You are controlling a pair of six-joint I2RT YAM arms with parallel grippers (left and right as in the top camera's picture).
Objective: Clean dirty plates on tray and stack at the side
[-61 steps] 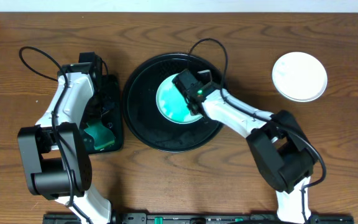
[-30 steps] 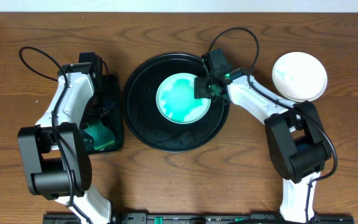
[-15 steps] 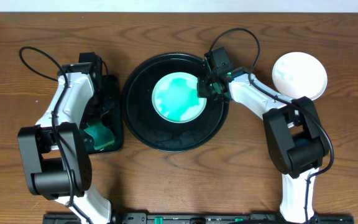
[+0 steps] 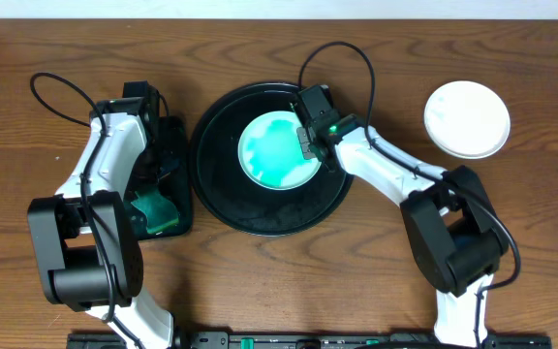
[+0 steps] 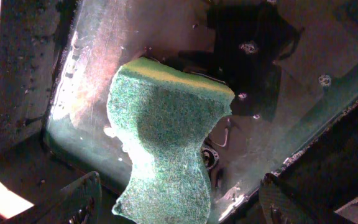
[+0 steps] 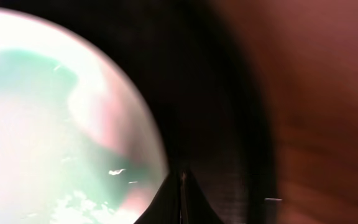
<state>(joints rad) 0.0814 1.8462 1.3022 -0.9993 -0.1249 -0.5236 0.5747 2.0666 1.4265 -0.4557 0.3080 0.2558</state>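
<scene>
A white plate smeared with green (image 4: 275,152) lies in the round black tray (image 4: 223,189). It also shows in the right wrist view (image 6: 55,124). My right gripper (image 4: 307,142) is shut and empty, and its tips (image 6: 181,186) sit over the black tray floor (image 6: 210,93) just beside the plate's right rim. A clean white plate (image 4: 466,118) lies on the table at the far right. My left gripper (image 5: 179,202) is open, with one finger on each side of a green sponge (image 5: 166,137). The sponge lies in a wet black basin (image 4: 175,136).
The basin stands just left of the tray, nearly touching it. My left arm (image 4: 109,165) arches over the basin, and the sponge (image 4: 151,211) shows below it. Bare wooden table (image 6: 316,93) lies right of the tray. Both arm bases stand at the front edge.
My right gripper has moved slightly toward the tray's far side, to the plate's upper right edge. The plate has shifted slightly left in the tray. The left arm has not moved.
</scene>
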